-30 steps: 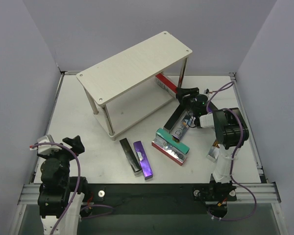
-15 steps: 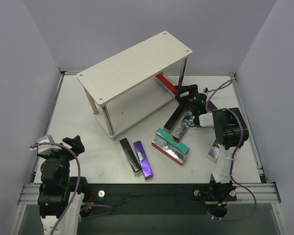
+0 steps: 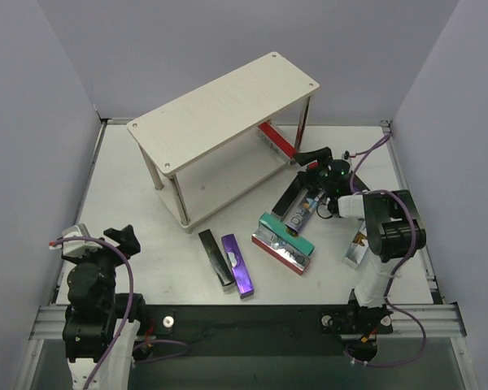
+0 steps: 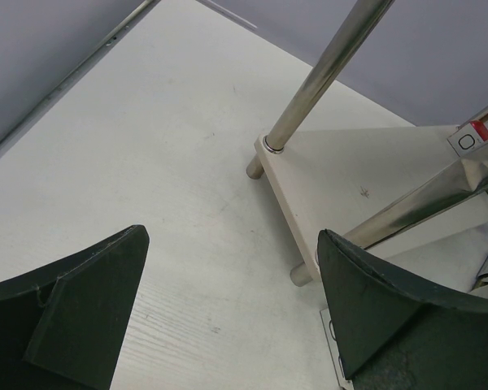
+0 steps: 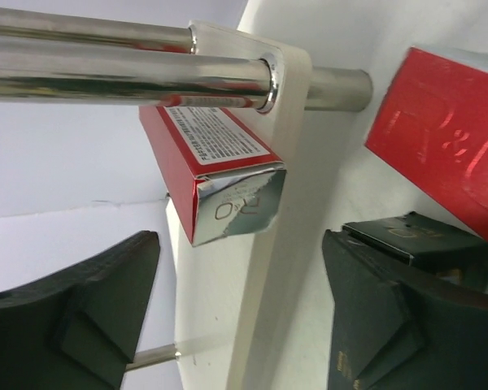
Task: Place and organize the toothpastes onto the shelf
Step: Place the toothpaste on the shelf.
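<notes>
White table (image 3: 130, 187) inside pale grey walls (image 3: 32, 97), seen from above. A two-tier pale wood shelf (image 3: 224, 114) stands at an angle at the far middle. One red carton (image 3: 275, 140) lies on its lower board, showing at the right end. The right pincer (image 3: 307, 161) hovers just beside that end, jaws apart, holding nothing. Under the arm, on the table, a black carton (image 3: 285, 195) and a pale printed carton (image 3: 302, 213) lie side by side. Nearer, a teal carton (image 3: 286, 232) rests on a red-edged carton (image 3: 285, 262). To their left, a second black carton (image 3: 215, 258) and a purple carton (image 3: 237, 265) lie next to each other lengthwise. A silvery carton (image 3: 355, 248) lies by the right arm. The left pincer (image 3: 99, 244) sits at the near left, well apart from every carton.

Left wrist view: the left pincer (image 4: 236, 317) is wide open over bare table, with nothing between its jaws. Ahead is a corner of the shelf (image 4: 333, 171) with a shiny metal leg (image 4: 325, 73).

Right wrist view: the right pincer (image 5: 236, 317) is open and empty. Straight ahead, the red carton (image 5: 220, 171) shows its silver end at the edge of the shelf's lower board. At right, a second red carton (image 5: 447, 162) lies against the black carton (image 5: 411, 244).
</notes>
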Robot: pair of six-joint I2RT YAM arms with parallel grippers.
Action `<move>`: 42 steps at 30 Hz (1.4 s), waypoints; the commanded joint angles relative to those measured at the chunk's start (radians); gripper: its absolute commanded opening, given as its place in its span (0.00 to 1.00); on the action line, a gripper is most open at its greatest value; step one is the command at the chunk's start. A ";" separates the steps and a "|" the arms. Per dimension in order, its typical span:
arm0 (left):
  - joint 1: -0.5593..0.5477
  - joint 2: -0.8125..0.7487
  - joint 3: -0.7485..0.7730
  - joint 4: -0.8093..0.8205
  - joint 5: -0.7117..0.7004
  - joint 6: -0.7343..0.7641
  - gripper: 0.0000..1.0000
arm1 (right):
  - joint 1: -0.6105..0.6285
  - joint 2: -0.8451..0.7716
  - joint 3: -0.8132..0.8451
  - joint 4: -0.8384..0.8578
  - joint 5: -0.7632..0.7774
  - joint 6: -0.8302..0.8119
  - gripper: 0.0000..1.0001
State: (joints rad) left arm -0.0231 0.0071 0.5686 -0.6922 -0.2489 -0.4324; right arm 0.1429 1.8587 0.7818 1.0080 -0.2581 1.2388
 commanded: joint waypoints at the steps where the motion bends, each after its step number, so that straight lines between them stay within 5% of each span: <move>1: 0.009 -0.102 0.002 0.042 0.014 0.015 0.96 | -0.005 -0.079 -0.012 -0.061 -0.009 -0.058 0.75; 8: 0.009 -0.101 0.001 0.043 0.016 0.015 0.96 | -0.003 -0.095 0.008 -0.068 -0.006 -0.047 0.58; 23: 0.009 -0.098 0.002 0.043 0.016 0.017 0.96 | 0.014 0.010 0.148 -0.048 -0.009 -0.016 0.45; 42: 0.009 -0.098 0.001 0.043 0.017 0.017 0.96 | 0.014 0.054 0.201 -0.051 -0.035 -0.039 0.43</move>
State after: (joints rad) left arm -0.0231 0.0071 0.5686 -0.6918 -0.2451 -0.4320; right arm 0.1520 1.9121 0.9379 0.9073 -0.2756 1.2217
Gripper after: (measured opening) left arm 0.966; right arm 0.427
